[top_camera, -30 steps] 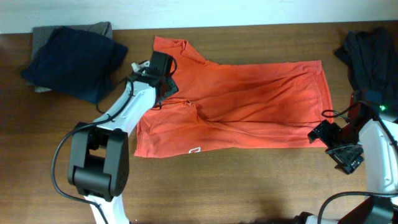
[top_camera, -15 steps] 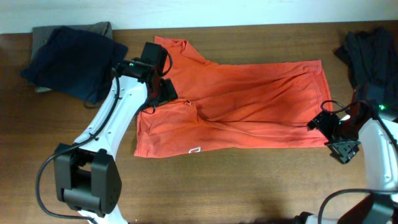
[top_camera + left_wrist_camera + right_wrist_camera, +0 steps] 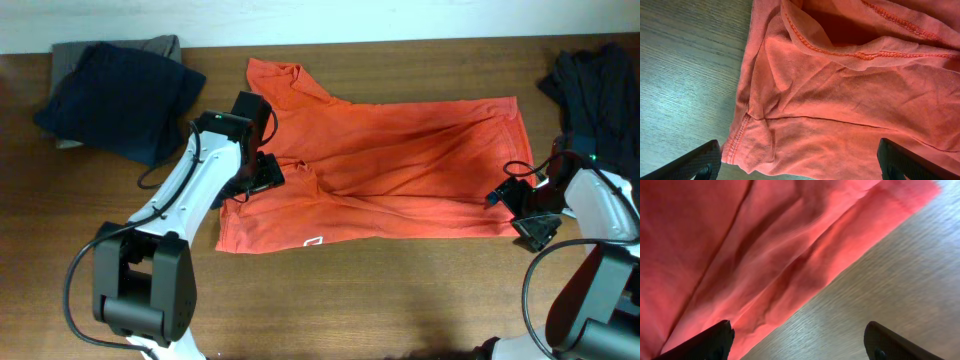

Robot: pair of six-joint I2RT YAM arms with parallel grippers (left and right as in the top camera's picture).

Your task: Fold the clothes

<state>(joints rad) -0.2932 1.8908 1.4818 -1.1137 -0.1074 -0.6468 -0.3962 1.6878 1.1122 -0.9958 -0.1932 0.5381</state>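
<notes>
The clothes in play are a red-orange T-shirt lying spread across the wooden table, with a small white logo near its front left edge. My left gripper hovers open over the shirt's left side. In the left wrist view its fingertips straddle a wrinkled sleeve seam and hem, nothing pinched between them. My right gripper is open at the shirt's front right corner. In the right wrist view one black finger is over the cloth and the other over bare wood.
A pile of dark navy clothes on a grey garment sits at the back left. Another dark heap lies at the back right, close to the right arm. Bare table runs along the front.
My left gripper has moved from the collar area toward the front, over the left sleeve. My right gripper has swung left from the bare table onto the shirt's front right corner.
</notes>
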